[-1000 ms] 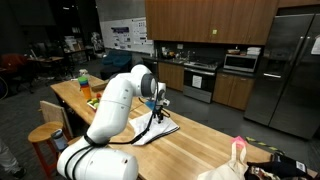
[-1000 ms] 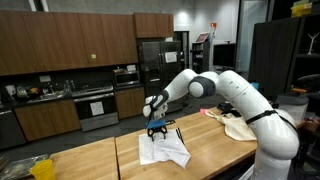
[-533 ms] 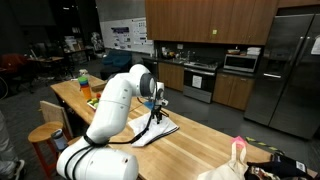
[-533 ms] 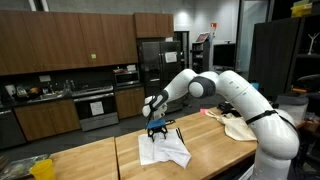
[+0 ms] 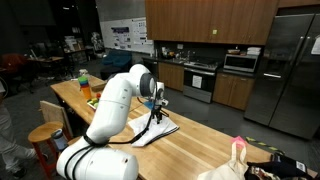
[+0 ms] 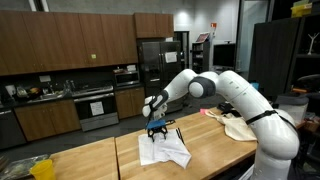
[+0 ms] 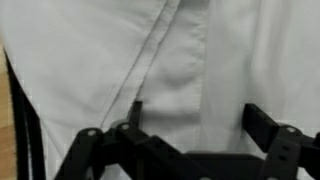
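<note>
The white cloth [image 7: 190,55] runs past the top, right and bottom edges of the wrist view, so its outline is cut off there, and blur hides its weave. A dark strip [image 7: 18,110] at its left edge in that view is too smeared to name. Its creases there run top to bottom, one slanting toward the lower left. In both exterior views the cloth [image 5: 160,131] [image 6: 166,152] lies rumpled and flat on the wooden counter [image 6: 90,160]. It looks longer across the counter than along it, though it is too small to be sure. The tool [image 7: 175,135] hangs straight over it, fingers [image 7: 262,120] spread apart with nothing between them. Whether the tips touch the fabric cannot be told. A beige bag [image 6: 236,126] lies well apart, behind the arm [image 6: 225,90].
</note>
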### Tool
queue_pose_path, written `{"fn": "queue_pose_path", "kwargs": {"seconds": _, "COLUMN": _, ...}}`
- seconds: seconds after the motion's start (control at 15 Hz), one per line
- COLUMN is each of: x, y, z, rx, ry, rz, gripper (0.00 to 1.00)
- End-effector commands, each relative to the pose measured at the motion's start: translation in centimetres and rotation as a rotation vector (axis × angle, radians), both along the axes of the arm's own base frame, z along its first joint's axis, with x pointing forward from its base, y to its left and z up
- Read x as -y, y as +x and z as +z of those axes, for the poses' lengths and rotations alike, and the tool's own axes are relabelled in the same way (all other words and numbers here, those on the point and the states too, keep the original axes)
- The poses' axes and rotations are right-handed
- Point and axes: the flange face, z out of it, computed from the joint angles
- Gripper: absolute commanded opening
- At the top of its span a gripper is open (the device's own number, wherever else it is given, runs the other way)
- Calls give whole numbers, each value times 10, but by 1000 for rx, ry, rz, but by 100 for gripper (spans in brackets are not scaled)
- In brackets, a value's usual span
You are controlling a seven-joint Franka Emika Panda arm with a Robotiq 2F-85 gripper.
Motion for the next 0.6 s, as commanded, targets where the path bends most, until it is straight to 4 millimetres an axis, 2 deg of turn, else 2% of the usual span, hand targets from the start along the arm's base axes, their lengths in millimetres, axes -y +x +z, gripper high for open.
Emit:
{"fn": "queue_pose_path", "kwargs": {"seconds": 0.0, "x": -1, "y": 0, "z": 0, "rx": -1, "ry": 1, "rz": 1, "gripper": 99}}
{"fn": "queue_pose_path", "kwargs": {"seconds": 0.2, "x": -4, "y": 3, "z": 3, "rx": 8, "ry": 7, "rz": 3, "gripper": 78}}
{"fn": "queue_pose_path", "kwargs": {"seconds": 0.53, "x": -4, "y": 3, "z": 4, "rx": 9, "ry": 7, "rz": 4, "gripper": 75}}
